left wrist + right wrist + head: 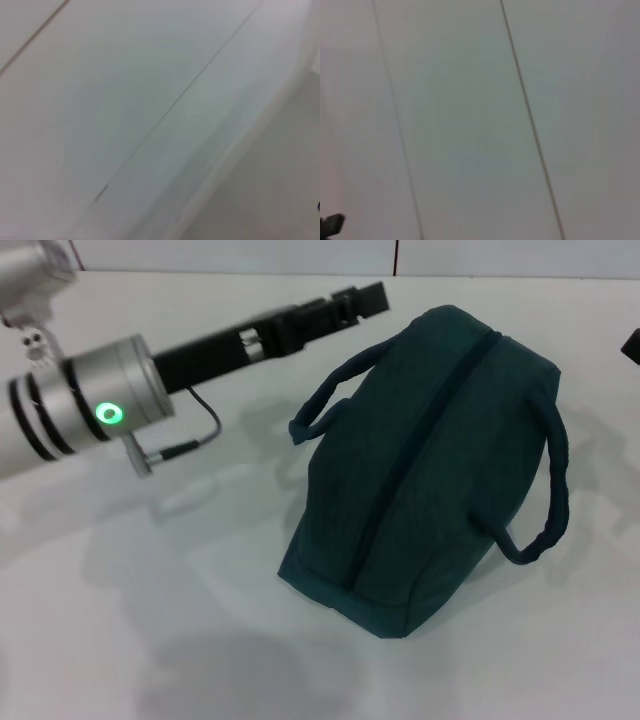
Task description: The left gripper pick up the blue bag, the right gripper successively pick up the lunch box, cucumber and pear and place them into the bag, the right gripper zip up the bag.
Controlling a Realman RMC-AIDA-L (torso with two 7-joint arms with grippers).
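Blue bag [430,470] (zipped), white table [150,620], left gripper [360,300] beside.

The left arm reached in from the near left, its silver cylinder wrist [105,400] glowing with a green ring light and a thin black cable looping beneath it, the black forearm stretched out long and nearly level toward the far middle. At its tip the left gripper [362,298] hung in the air with its fingers partly open and still opening, though from the head camera's angle that was hard to call. Of the right gripper [632,344] only a dark sliver showed at the right edge, too little to read its pose.
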